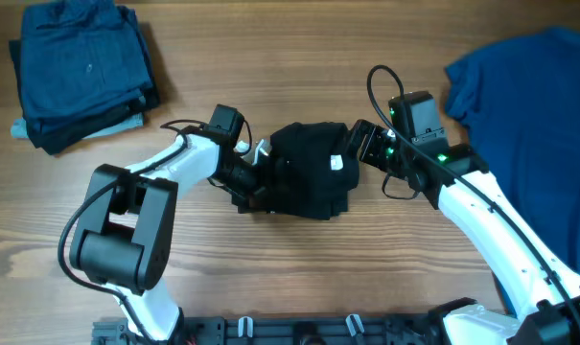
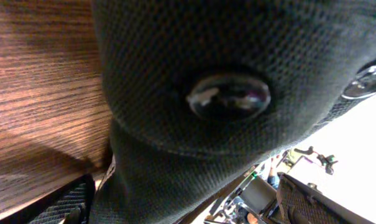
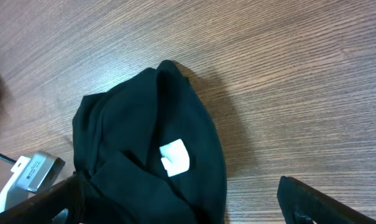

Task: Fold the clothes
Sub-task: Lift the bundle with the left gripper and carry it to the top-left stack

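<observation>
The black T-shirt (image 1: 307, 171) lies bunched in a small heap at the table's middle, its white mark (image 1: 336, 163) facing up. My left gripper (image 1: 251, 178) is pushed into the heap's left edge, its tips hidden under cloth. In the left wrist view black fabric (image 2: 225, 74) fills the middle of the frame and hangs between the spread fingers (image 2: 188, 208). My right gripper (image 1: 362, 144) is open at the heap's right edge. In the right wrist view the shirt (image 3: 144, 124) and its white mark (image 3: 174, 155) lie between the wide-apart fingers (image 3: 188, 211).
A stack of folded dark blue clothes (image 1: 79, 72) sits at the back left. A bright blue T-shirt (image 1: 534, 105) lies spread at the right edge. Bare wooden table (image 1: 270, 57) surrounds the heap.
</observation>
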Controlling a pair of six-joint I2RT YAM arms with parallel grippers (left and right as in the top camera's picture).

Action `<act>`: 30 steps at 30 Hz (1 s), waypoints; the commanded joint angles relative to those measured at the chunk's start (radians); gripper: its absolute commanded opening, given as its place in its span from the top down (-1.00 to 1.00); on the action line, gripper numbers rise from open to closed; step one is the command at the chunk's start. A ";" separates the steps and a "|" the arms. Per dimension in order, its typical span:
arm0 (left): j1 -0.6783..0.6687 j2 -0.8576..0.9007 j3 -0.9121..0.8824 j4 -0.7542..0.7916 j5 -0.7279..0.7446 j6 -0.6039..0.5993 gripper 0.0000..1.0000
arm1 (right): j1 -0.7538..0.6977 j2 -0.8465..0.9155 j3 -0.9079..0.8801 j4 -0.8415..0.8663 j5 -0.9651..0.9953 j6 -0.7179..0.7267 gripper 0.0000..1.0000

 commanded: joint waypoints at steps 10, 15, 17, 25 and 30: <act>0.006 -0.160 -0.006 0.187 -0.388 0.057 -1.00 | -0.002 0.006 -0.004 0.006 0.017 -0.013 -0.99; 0.005 -0.105 -0.006 0.271 -0.330 0.089 -0.99 | -0.002 0.006 -0.004 0.007 0.017 -0.013 -0.99; 0.004 -0.066 -0.006 0.303 -0.259 0.089 -0.99 | -0.002 0.006 -0.004 0.006 0.013 -0.013 -0.99; 0.001 0.024 -0.006 0.340 -0.077 0.089 -1.00 | -0.002 0.006 -0.004 -0.001 0.013 -0.010 -0.99; -0.018 0.045 -0.006 0.366 -0.017 0.089 -0.99 | -0.002 0.006 -0.004 -0.001 0.014 -0.013 -0.99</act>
